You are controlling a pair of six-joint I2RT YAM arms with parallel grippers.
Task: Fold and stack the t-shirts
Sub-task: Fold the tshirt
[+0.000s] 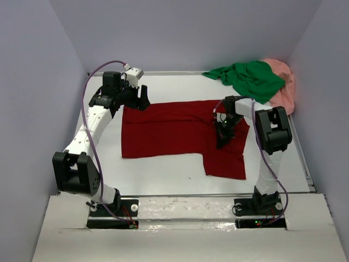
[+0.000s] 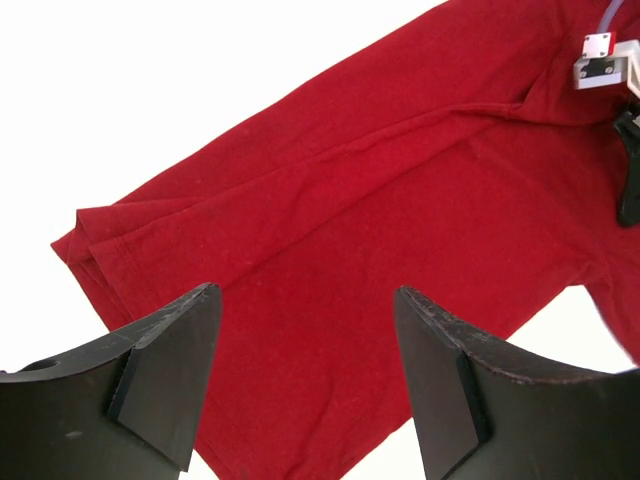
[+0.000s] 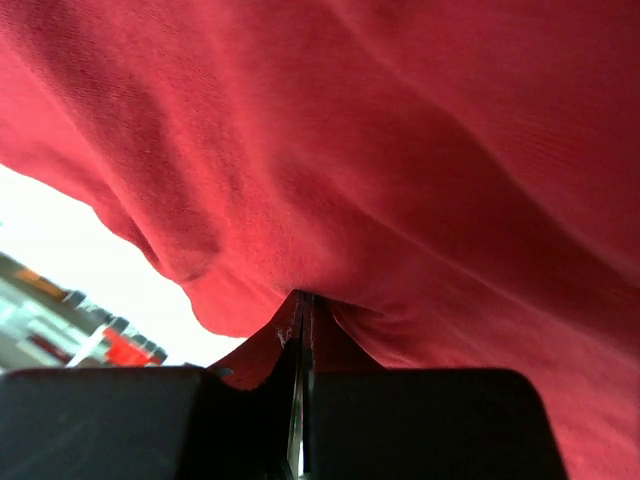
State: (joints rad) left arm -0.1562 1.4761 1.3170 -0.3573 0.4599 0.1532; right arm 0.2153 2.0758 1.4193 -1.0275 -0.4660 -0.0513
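Observation:
The dark red t-shirt (image 1: pixel 174 131) lies spread on the white table, folded lengthwise, one sleeve part hanging toward the front right. My right gripper (image 1: pixel 222 131) is shut on its cloth near the right end; in the right wrist view the red cloth (image 3: pixel 380 170) bunches over the closed jaws. My left gripper (image 1: pixel 143 100) is open and empty high above the shirt's far left corner; the left wrist view shows the red shirt (image 2: pixel 380 200) between and beyond the spread fingers (image 2: pixel 170 360). The bright green t-shirt (image 1: pixel 250 79) lies crumpled at the back right, over the salmon pink one (image 1: pixel 283 87).
Grey walls enclose the table on three sides. The right arm's wrist (image 2: pixel 610 70) shows at the top right of the left wrist view. Bare white table (image 1: pixel 163 172) lies in front of the red shirt.

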